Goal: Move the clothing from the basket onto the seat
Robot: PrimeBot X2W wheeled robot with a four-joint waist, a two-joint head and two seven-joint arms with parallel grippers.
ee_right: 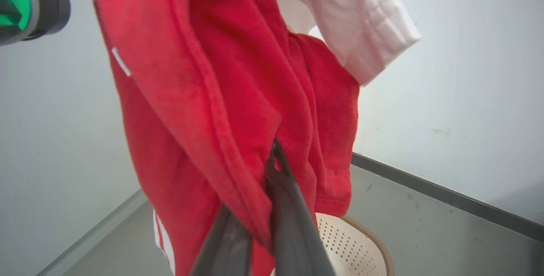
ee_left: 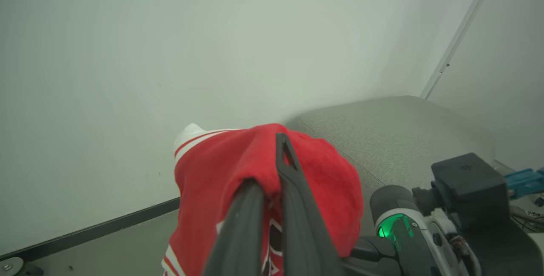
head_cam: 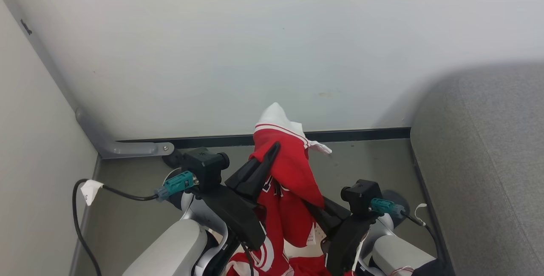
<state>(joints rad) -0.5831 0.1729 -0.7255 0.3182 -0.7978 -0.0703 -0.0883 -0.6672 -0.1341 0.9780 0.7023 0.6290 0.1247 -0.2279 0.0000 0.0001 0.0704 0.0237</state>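
The left hand (ee_left: 267,161) and the right hand (ee_right: 260,182) each pinch a fold of the clothing (head_cam: 291,169), which hangs above the basket (ee_right: 355,242). This looks like the carry step, and next the left hand lets go before the right hand swings right over the seat (head_cam: 480,161), still holding on.

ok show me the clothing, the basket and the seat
clothing (head_cam: 293,169), head view, on the red fabric below the white trim
basket (ee_right: 348,242), right wrist view, on its perforated cream wall
seat (head_cam: 488,161), head view, on its grey woven top
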